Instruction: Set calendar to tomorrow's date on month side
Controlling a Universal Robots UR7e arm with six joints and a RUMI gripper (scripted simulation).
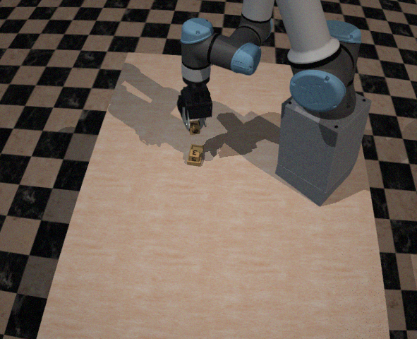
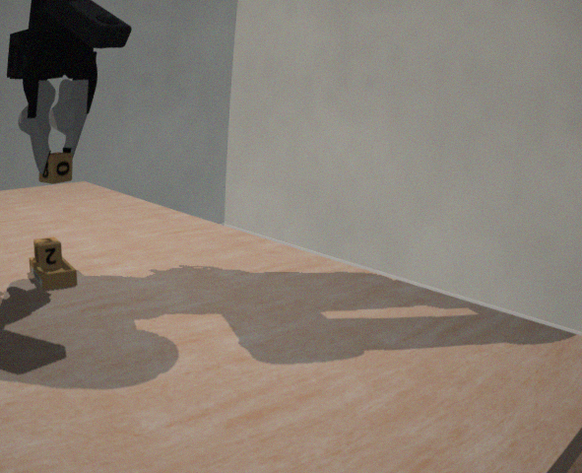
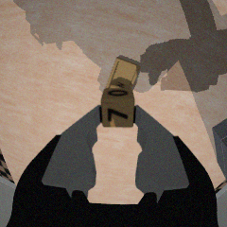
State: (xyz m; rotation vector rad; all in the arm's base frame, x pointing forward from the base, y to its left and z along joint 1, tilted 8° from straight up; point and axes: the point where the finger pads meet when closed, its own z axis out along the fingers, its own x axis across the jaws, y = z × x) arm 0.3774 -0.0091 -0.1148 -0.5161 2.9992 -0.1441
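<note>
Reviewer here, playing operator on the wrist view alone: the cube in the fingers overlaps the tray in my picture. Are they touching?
Observer: No. The exterior view shows open space between the held cube and the tray.

Operator: The other cube is mostly hidden from me. Which digit is on its side there?

Observer: On the seated cube, a 2 faces the exterior camera.
</note>
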